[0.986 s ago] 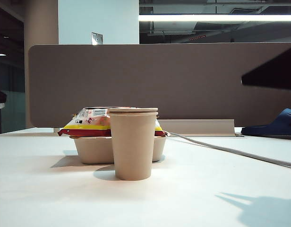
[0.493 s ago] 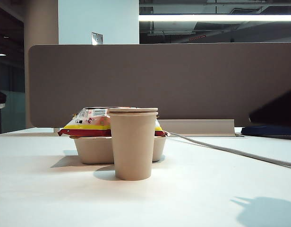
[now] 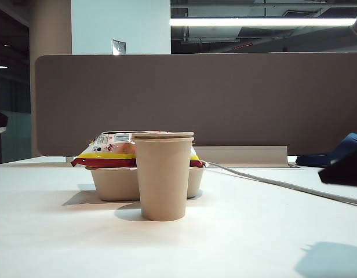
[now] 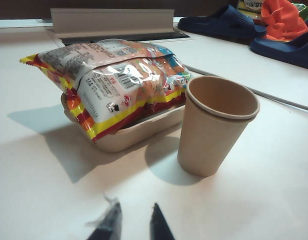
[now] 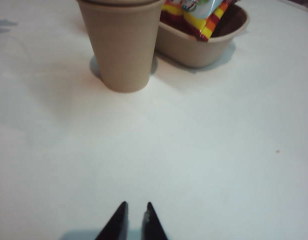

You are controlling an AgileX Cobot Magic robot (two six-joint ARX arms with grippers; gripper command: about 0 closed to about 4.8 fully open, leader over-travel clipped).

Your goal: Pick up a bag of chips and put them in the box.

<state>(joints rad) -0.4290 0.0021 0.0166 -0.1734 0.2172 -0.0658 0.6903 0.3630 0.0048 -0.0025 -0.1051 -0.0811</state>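
Bag (image 4: 114, 85) lies across box (image 4: 134, 135), overhanging; cup (image 4: 216, 125) at box's 4 o'clock could tip it. Left pincer (image 4: 133, 225) and right pincer (image 5: 134, 222) empty, nearly closed, above counter (image 5: 219, 150).

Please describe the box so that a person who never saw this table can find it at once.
On the white table, look behind the tall beige paper cup. The box is the low, wide beige container with the striped bag of chips lying across it.
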